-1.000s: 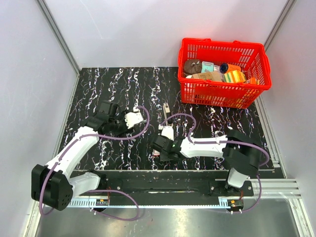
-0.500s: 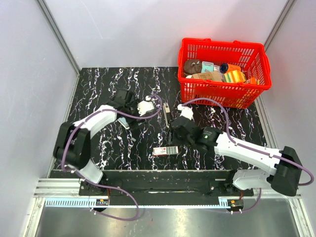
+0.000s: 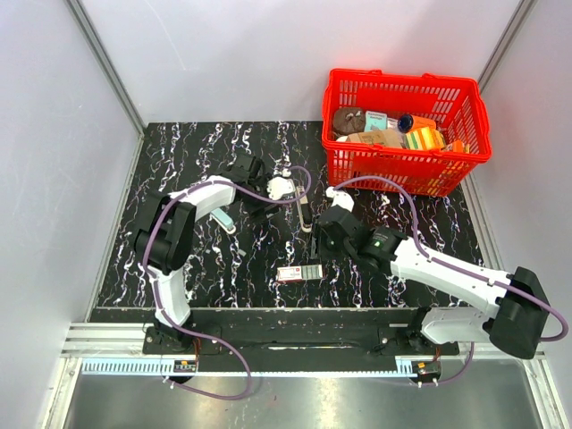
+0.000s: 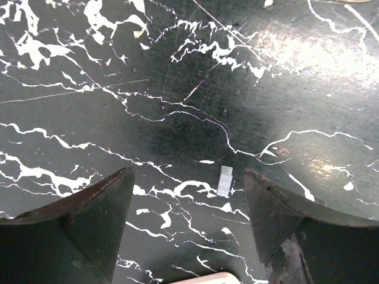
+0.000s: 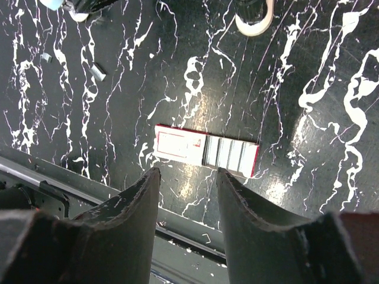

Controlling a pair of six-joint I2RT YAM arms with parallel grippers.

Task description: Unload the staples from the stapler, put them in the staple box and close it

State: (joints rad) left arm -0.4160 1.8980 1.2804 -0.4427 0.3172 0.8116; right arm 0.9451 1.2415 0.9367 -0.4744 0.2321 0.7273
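Top external view: the stapler (image 3: 304, 211) is seen lying flat on the table (image 3: 179, 161), gripped by nothing. It is close outside the jaws of the left gripper (image 4: 188, 173) and behind those of the right gripper (image 5: 188, 171), which are turned toward the near edge.

Compared with a second earlier, both arms are found rearranged. The right arm, then folded low over the flat red-edged box (image 5: 207, 152), is now stretched in from the right. Its jaws, then clenched, are parted by a moderate gap with nothing between them, and the box is left free on the table just ahead of the jaw tips. The left arm, then bent over the left part of the table, is now extended toward the stapler. Its jaws are spread wide and empty, and only bare table and a small pale strip (image 4: 225, 180) are framed between them. Whether that strip is a piece of staples cannot be told. The stapler is found in much the same spot as before and is not made out with certainty in either wrist view.

It is judged that the box is released and both grippers are freed for the stapler. The unloading itself is not yet begun, since the stapler is yet to be grasped and opened
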